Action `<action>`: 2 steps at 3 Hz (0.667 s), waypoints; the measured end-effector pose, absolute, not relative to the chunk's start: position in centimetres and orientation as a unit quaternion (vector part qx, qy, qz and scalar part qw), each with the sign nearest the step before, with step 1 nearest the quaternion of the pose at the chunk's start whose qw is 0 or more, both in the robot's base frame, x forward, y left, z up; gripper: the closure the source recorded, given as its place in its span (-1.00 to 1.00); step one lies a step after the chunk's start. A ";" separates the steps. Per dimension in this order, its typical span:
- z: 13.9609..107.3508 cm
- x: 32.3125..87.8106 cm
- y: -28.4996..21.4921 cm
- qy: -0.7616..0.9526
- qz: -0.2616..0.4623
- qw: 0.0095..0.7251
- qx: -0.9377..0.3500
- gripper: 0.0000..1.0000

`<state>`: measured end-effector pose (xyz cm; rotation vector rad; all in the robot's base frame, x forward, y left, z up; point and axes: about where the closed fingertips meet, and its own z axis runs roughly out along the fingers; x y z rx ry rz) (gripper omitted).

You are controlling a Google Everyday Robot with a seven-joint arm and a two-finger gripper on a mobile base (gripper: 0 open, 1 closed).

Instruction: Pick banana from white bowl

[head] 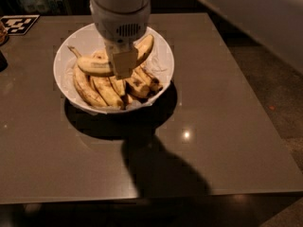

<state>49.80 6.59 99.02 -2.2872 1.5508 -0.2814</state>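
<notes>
The white bowl [162,56] stands on the far left part of the brown table [227,126]. It holds several short, brown-blotched bananas [105,91] on white paper. My gripper [124,63] hangs tilted over the bowl's middle and is shut on the banana [94,66]. This long yellow banana lies crosswise between the fingers, a little above the others, its right end rising toward the bowl's far rim. My arm's white wrist hides the bowl's back part.
A black-and-white marker tag [19,23] lies at the table's far left corner, with a dark object [3,60] at the left edge. The table's right edge drops to the floor [279,89]. My arm's shadow falls in front of the bowl.
</notes>
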 end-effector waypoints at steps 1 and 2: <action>101.7 46.9 5.1 0.545 -0.101 0.222 -0.802 1.00; 103.0 43.7 3.8 0.539 -0.095 0.241 -0.802 1.00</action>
